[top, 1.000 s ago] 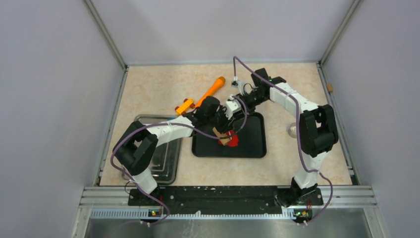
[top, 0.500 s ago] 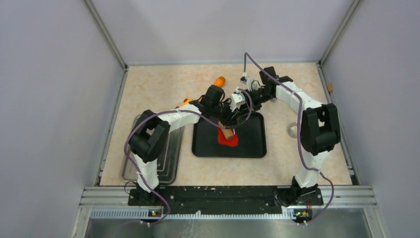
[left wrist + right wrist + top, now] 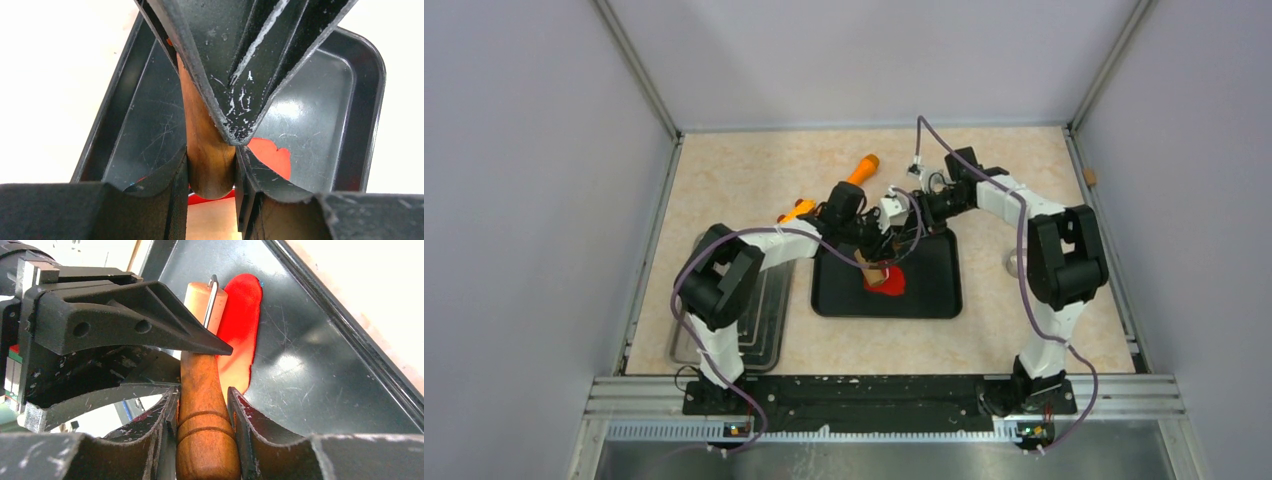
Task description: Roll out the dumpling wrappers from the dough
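Observation:
The red dough lies as a flat sheet in the black tray. A wooden rolling pin rests on it. My left gripper is shut on one brown handle, with dough showing under and beside it. My right gripper is shut on the same handle. In the right wrist view the pale roller sits on the dough and the left gripper's fingers reach in from the left.
An orange tool and a small orange piece lie behind the tray. A metal tray sits at the left. A small round object lies right of the black tray. A tiny brown bit lies at the right edge.
Both grippers moved the rolling pin away over the dough, then back a little toward the near side. The left arm's elbow swung right. Both grips stayed shut.

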Controlling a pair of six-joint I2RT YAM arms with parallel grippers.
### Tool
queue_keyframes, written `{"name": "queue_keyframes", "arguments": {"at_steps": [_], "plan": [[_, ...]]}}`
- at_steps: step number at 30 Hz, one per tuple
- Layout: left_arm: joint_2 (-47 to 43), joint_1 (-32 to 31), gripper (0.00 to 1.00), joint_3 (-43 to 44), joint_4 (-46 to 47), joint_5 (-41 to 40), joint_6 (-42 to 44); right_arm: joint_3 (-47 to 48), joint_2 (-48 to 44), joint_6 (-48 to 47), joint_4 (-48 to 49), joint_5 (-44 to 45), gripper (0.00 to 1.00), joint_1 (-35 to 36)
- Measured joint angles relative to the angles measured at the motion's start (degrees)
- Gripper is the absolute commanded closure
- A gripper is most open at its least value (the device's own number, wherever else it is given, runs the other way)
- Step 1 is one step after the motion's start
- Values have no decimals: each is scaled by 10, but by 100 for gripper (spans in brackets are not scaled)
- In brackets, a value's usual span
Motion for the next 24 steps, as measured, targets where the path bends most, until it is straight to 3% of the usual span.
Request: {"name": "queue_keyframes", "arguments": {"at_steps": [13,24], "plan": [[-60,11,100,-61,-29,-23,1,24,28,33,6,-14,100,43],[-51,-2,100,48,-85,-19,-10,51,-33,40,-28,-12,100,-2]]}}
